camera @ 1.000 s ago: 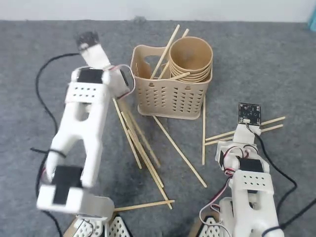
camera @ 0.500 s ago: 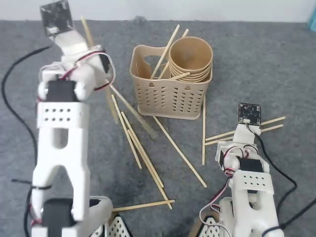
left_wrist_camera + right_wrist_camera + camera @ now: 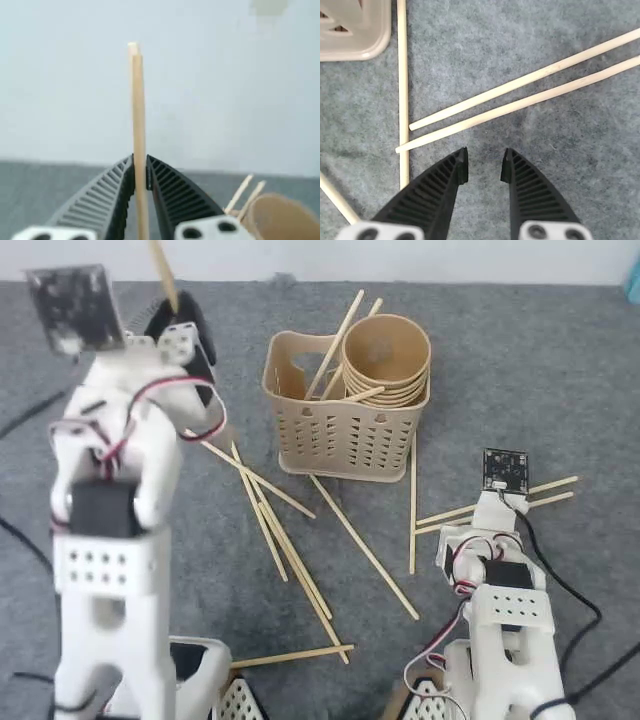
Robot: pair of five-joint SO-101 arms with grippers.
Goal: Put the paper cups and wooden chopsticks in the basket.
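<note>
- Two chopsticks are clamped upright between the jaws of the left gripper [image 3: 140,161], raised well off to one side of the basket [image 3: 340,435].
- The paper cups [image 3: 385,352] are already stacked inside the basket, with leaning chopsticks [image 3: 345,330] propped beside them.
- The right gripper [image 3: 482,162] is spread open and empty, low over the carpet [image 3: 540,370] on the basket's other side, just short of a pair of chopsticks [image 3: 520,100].
- The held sticks appear to be pinched near the middle, but they could still be levered loose or swung askew during the carry.
- If they are lowered at a slant, the basket's rim or the cup stack could be struck and the sticks dropped outside.
- Many loose chopsticks [image 3: 280,530] are left in front of the basket.
</note>
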